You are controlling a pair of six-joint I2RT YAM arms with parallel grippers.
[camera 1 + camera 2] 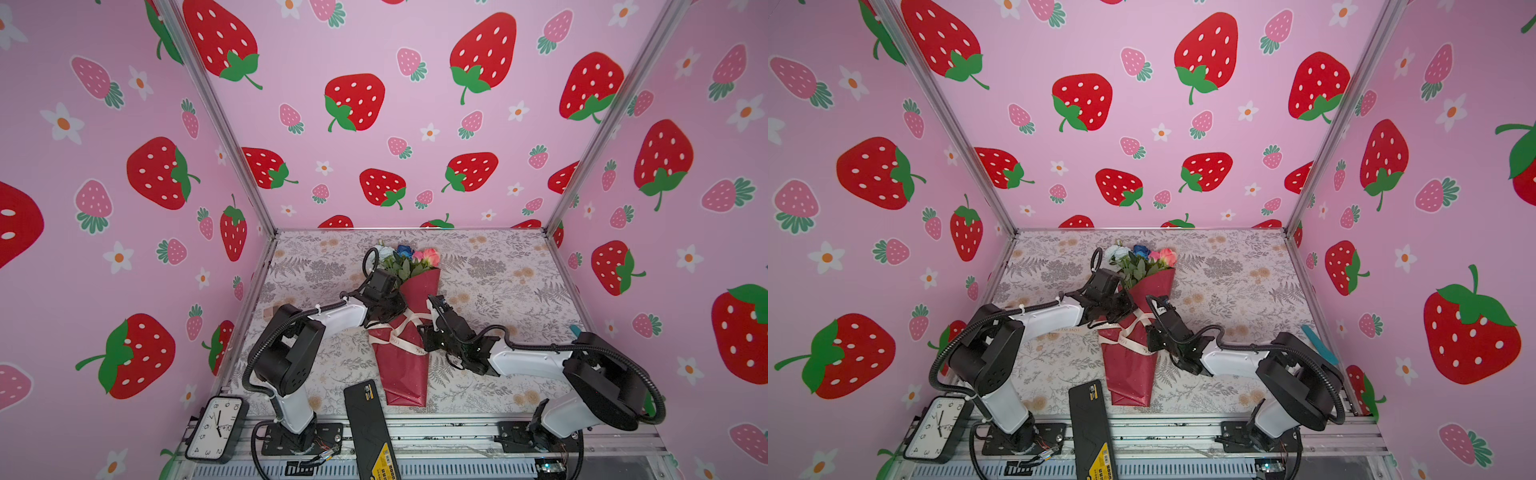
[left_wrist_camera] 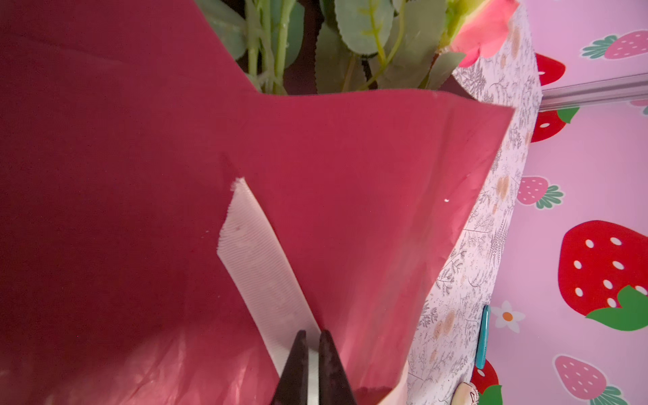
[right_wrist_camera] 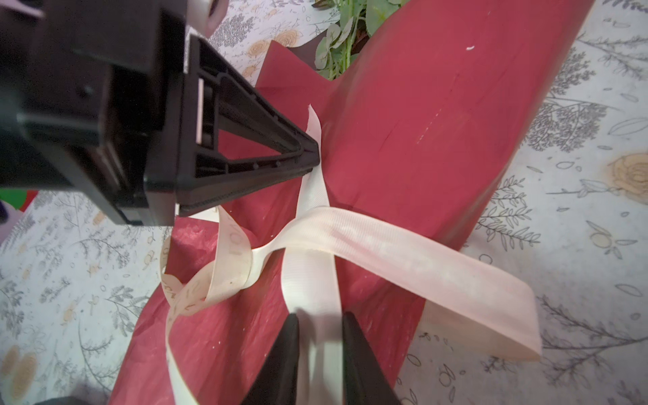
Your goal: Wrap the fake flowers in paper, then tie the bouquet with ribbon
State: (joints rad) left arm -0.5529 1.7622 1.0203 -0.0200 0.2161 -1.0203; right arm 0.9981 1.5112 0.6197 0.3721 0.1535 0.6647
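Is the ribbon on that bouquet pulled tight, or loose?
Loose. The ribbon crosses itself over the bouquet in slack loops, no snug knot; left fingers pinch one end.

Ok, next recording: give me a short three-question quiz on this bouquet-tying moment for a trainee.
1. True or false: the right gripper is clamped on a flower stem.
2. What does the left gripper pinch? A) a leaf B) the cream ribbon C) the clock
3. Which wall do the blooms of the bouquet point toward?
Key: 1 false, its jaws stand apart with the ribbon between them; 2 B; 3 the back wall.
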